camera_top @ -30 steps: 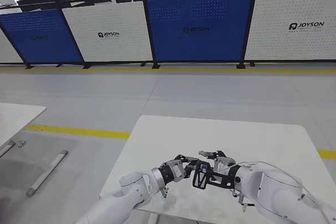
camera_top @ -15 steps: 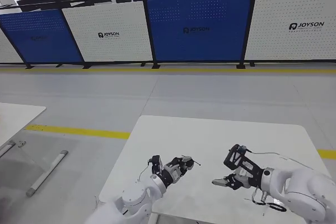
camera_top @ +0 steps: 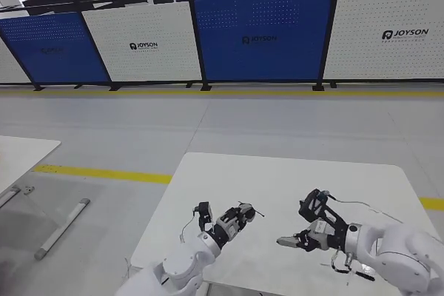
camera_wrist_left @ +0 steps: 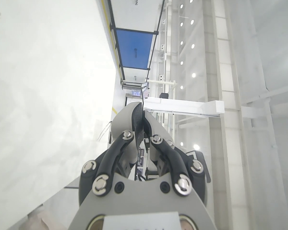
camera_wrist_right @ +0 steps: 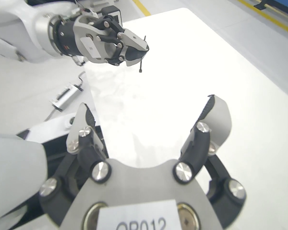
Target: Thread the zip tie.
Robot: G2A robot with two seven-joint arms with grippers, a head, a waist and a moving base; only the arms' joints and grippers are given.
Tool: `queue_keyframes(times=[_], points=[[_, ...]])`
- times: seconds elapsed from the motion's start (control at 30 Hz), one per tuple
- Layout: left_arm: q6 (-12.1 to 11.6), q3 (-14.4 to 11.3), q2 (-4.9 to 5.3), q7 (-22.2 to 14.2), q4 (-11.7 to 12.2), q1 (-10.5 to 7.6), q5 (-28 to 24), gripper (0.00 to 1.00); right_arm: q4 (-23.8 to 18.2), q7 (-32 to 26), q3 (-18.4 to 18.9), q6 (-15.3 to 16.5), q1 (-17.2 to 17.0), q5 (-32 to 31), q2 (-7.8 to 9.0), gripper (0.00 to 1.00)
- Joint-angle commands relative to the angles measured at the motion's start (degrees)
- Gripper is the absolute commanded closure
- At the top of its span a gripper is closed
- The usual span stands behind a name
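Zip tie (camera_wrist_right: 141, 66): thin, light, probably springy; clamped in left end effector (camera_wrist_right: 144, 51), right end effector (camera_wrist_right: 149, 101) spread empty; best gripped near head.

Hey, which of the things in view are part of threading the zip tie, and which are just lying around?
Job: zip tie, pinched in the left gripper; open right gripper; white table.
Lying about: metal bar on the floor; side table; partition panels.

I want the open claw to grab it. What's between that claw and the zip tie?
Only bare table, in the right wrist view, separates the right gripper from the zip tie in the left gripper.
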State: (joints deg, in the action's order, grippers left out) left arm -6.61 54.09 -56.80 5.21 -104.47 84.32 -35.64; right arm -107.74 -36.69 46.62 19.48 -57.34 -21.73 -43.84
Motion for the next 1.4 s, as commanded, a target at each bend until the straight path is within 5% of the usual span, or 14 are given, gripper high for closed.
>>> queue_keyframes(times=[0.0, 0.17, 0.3, 0.73, 0.9, 1.07, 1.37], points=[[-3.15, -0.28, -0.19, 1.87, 0.23, 0.42, 5.04, 1.00, 2.78, -0.50, -0.23, 0.00, 0.32, 11.47, -0.19, 0.00], [-7.37, -2.35, -0.84, 5.14, 0.87, 1.46, 15.96, 1.00, 10.16, 0.28, -0.20, 0.00, 0.29, 28.03, -1.60, 0.00], [-7.78, -4.51, -1.79, 6.87, 1.93, 0.96, 18.71, 1.00, 15.46, -4.68, -1.61, 0.00, 1.85, 35.47, -4.21, 0.00], [-8.21, -4.85, -2.40, 8.80, 2.56, 0.55, 19.33, 1.00, 15.53, -5.41, -1.73, -1.02, 1.66, 36.01, -4.59, 0.00], [-8.24, -6.28, -3.45, 11.12, 2.93, 0.21, 20.59, 1.00, 21.39, -7.89, -3.52, -3.48, 2.86, 42.06, -6.25, 0.00], [-7.66, -7.34, -4.40, 11.89, 3.44, -0.19, 20.97, 1.00, 30.15, -13.18, -8.04, -3.16, 6.63, 52.08, -9.99, 0.00], [-7.61, -7.37, -4.45, 11.88, 3.51, -0.23, 20.91, 1.00, 30.15, -13.18, -8.04, -3.16, 6.63, 52.08, -9.99, 0.00]])
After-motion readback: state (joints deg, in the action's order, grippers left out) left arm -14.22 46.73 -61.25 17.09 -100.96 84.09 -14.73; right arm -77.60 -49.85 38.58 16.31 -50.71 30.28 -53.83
